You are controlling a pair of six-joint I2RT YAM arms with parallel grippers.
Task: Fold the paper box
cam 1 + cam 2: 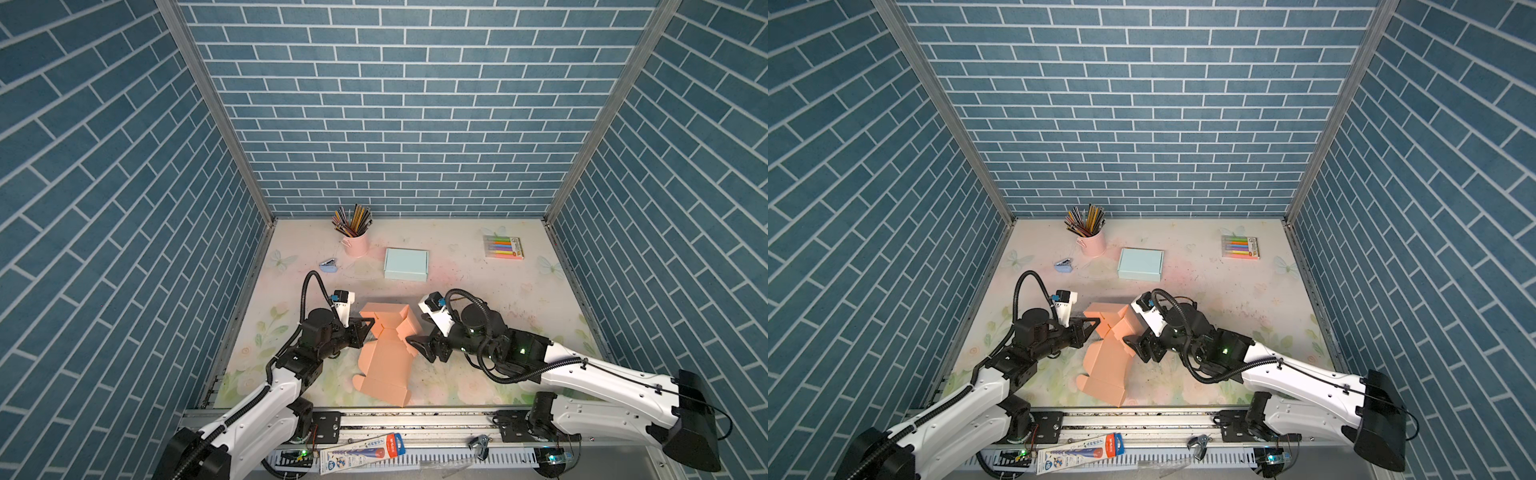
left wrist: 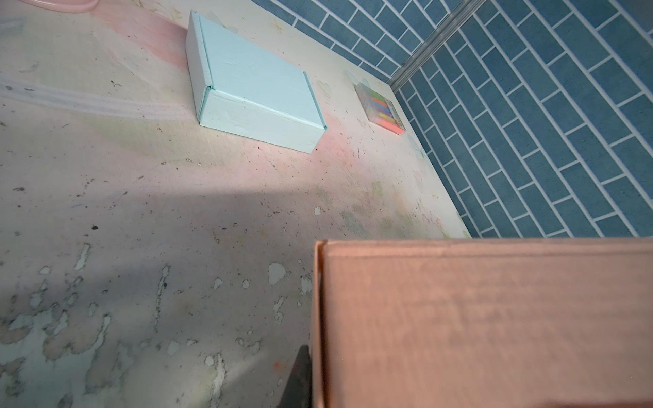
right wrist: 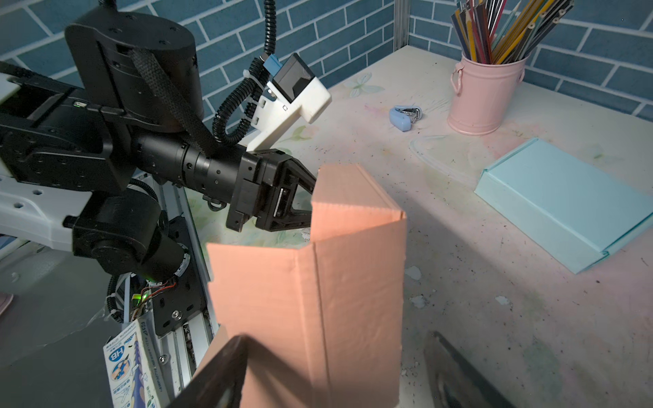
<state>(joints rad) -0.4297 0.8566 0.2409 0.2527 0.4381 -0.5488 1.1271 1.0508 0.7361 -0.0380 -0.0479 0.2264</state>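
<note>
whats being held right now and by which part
The left gripper is shut on the peach paper box, pinching the edge of its raised flap. The right gripper is open around a box wall and holds nothing.

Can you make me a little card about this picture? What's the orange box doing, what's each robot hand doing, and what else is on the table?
paper box: orange, partly folded, walls standing at its far end
left gripper: shut on a standing flap of the box
right gripper: open, one finger on each side of a standing wall
table: worn, flower pattern
also there: closed light blue box; pink cup full of pencils; stapler; marker pack
folding finished: not yet
</note>
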